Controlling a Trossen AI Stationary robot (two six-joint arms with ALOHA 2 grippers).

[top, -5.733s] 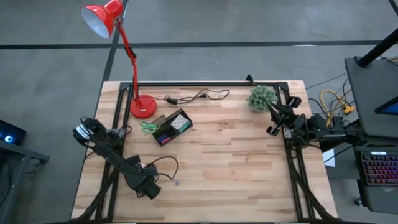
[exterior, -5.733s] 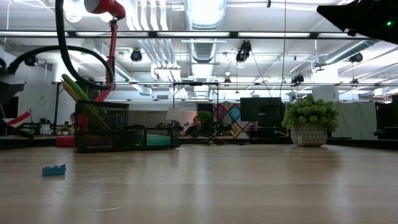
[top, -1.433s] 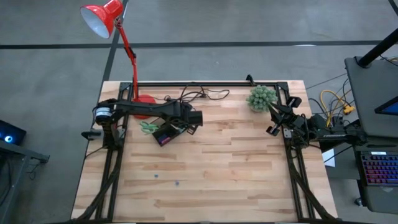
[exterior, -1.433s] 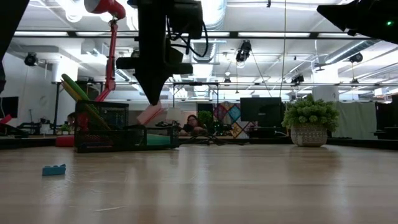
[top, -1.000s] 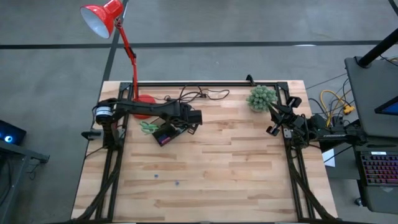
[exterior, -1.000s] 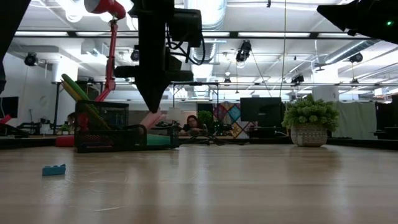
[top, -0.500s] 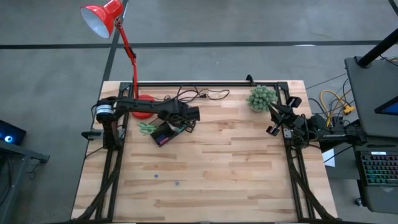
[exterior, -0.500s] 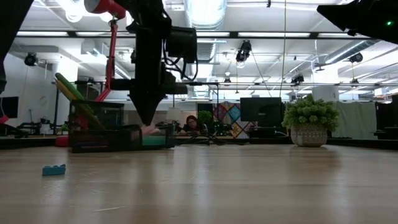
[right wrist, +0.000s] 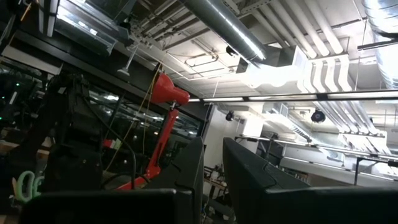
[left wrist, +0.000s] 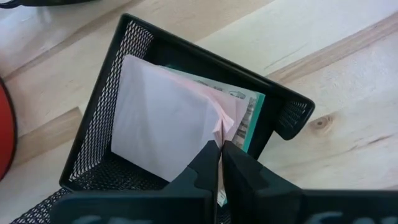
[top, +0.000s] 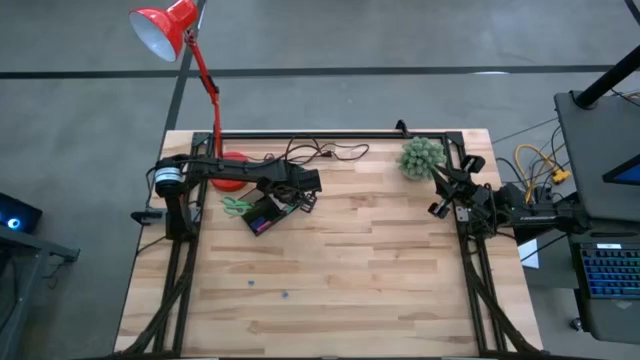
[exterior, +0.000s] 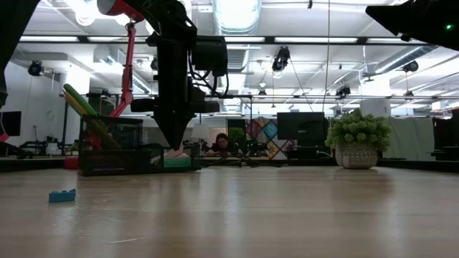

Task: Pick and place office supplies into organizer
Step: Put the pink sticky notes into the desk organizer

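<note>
The organizer, a black mesh tray, stands at the table's far left beside the lamp. My left gripper points steeply down into one of its compartments and is shut on the pale pink sticky-note pad. The low view shows the gripper with its tip at the tray's rim. Under the pad a white green-dotted block shows. Green-handled scissors stick up from the tray at its left end. My right gripper is parked at the table's right edge, tipped upward, with a narrow gap between its fingers. My left gripper pinches the pad's edge between its two fingertips, on the side next to the green-dotted block. The fingers come from above, pointing steeply down. The pad lies nearly flat inside the compartment, its sheets creased upward at the pinch.
The red lamp's base and a black cable lie just behind the organizer. A green plant ball stands at the far right. A small blue piece and tiny bits lie on the near left boards.
My left gripper has gone down and a little toward the table's left, staying shut on the pad. The pad, which hung tilted above the tray, now lies down inside the compartment. The organizer has shifted slightly toward the table's left.
</note>
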